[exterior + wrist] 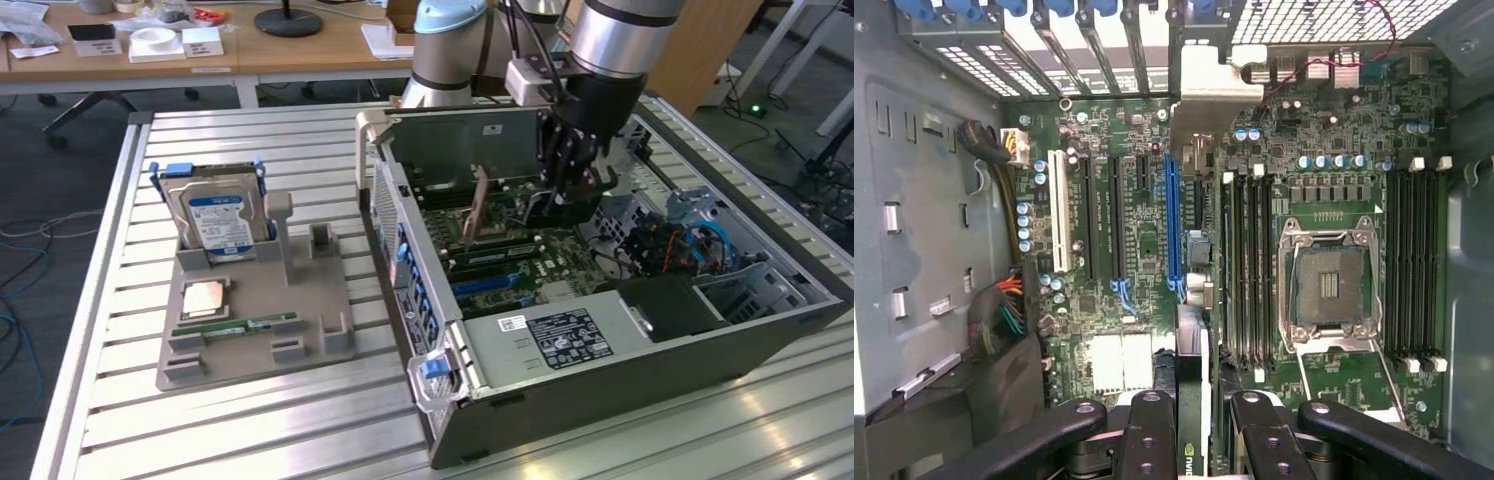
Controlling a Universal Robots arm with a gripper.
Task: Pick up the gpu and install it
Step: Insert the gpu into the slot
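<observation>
We find the computer case (601, 400) lying open on the slatted counter (200, 430), with the arm reaching down into it. The gripper (571, 195) is inside the case, clamped on the gpu (1192, 350). Its fingers (1149, 440) press on both faces of the card. The card stands on edge above the motherboard (1144, 250), close by the long blue slot (1174, 220). We cannot tell whether it touches the slot.

Case contents, as observed:
- Rows of memory sticks (1249, 260) are seated in their slots on either side of the processor socket (1329, 285).
- The socket's frame is open, leaving bare contacts.
- A grey power supply (561, 335) with a dark label sits at the near end.
- Blue cables (701, 245) run at the exterior view's right.

Well apart from the case, towards the exterior view's left, a grey holder tray (254, 355) rests on the counter. It holds:
- a hard drive (220, 220) with a blue-and-white label, upright in a rear slot;
- a square processor chip (203, 298), lying flat;
- a narrow green memory stick (234, 327), lying just in front of the chip.
</observation>
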